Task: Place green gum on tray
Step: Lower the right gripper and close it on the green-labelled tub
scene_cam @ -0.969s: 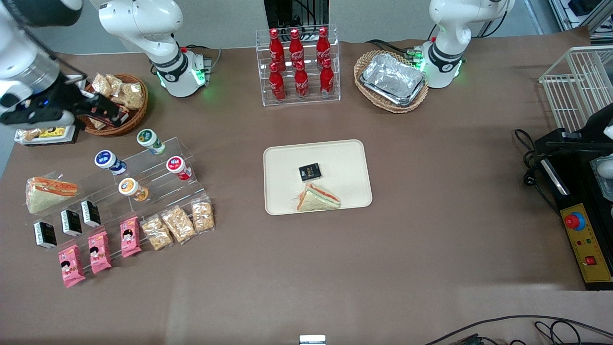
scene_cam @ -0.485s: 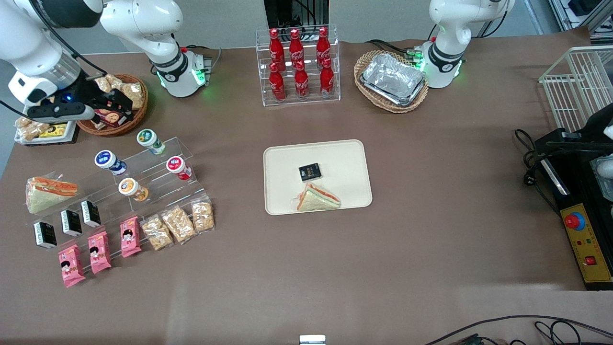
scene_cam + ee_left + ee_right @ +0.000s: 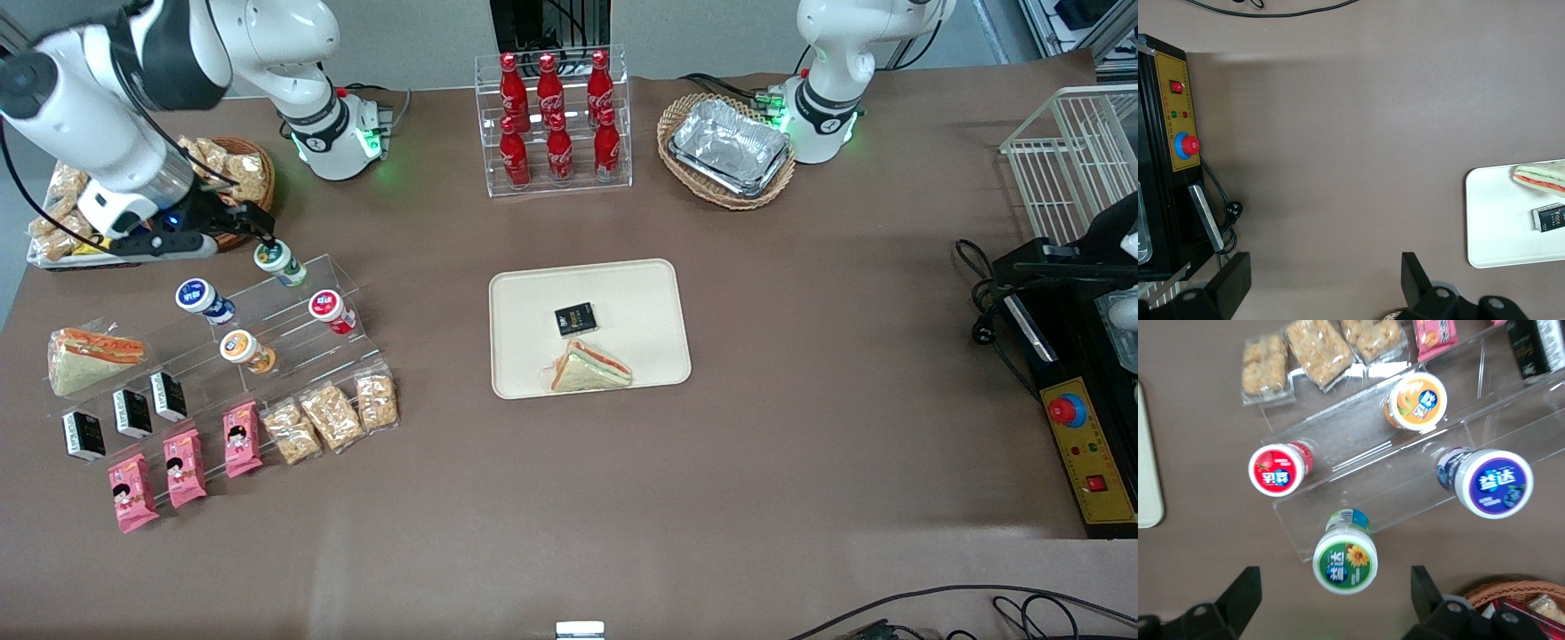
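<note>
Above green gum (image 3: 1345,561), wide-open empty claw (image 3: 1336,595)

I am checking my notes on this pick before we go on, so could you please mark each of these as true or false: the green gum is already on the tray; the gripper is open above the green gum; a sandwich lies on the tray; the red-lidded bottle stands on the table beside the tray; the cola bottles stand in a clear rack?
1. The green gum is already on the tray. False: it stands on the clear stepped stand, apart from the tray.
2. The gripper is open above the green gum. True.
3. A sandwich lies on the tray. True.
4. The red-lidded bottle stands on the table beside the tray. False: it stands on the stepped stand.
5. The cola bottles stand in a clear rack. True.
</note>
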